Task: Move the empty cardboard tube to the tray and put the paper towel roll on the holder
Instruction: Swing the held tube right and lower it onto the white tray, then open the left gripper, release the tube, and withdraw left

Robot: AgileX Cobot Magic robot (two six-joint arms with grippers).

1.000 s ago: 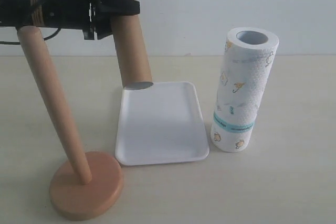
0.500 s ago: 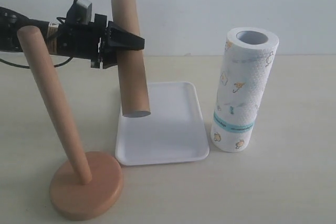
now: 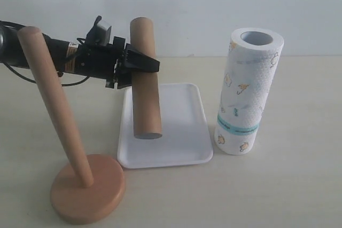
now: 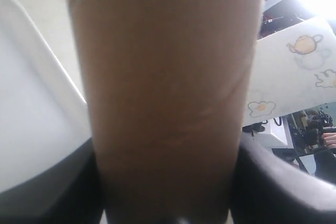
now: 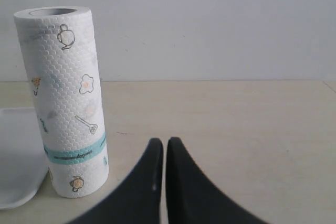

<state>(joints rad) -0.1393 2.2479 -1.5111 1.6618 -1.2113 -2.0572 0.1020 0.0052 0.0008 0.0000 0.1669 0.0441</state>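
The brown cardboard tube (image 3: 145, 78) hangs almost upright over the white tray (image 3: 181, 148), its lower end close above the tray's left part. My left gripper (image 3: 143, 63) is shut on the tube's upper half, and the tube (image 4: 168, 93) fills the left wrist view between the dark fingers (image 4: 268, 182). The paper towel roll (image 3: 247, 92) stands upright just right of the tray, also shown as the roll (image 5: 65, 98) in the right wrist view. The wooden holder (image 3: 88, 188) stands bare at the front left, its dowel (image 3: 51, 100) leaning left. My right gripper (image 5: 160, 145) is shut and empty, well above the table beside the roll.
The tray's edge (image 5: 16, 192) shows beside the roll in the right wrist view. Bare beige tabletop (image 3: 288, 185) lies right of and in front of the roll. A pale wall (image 3: 214, 4) backs the table.
My left gripper has come down and to the right with the tube, from above the tray's back left corner to low over the tray. The tube now stands more upright.
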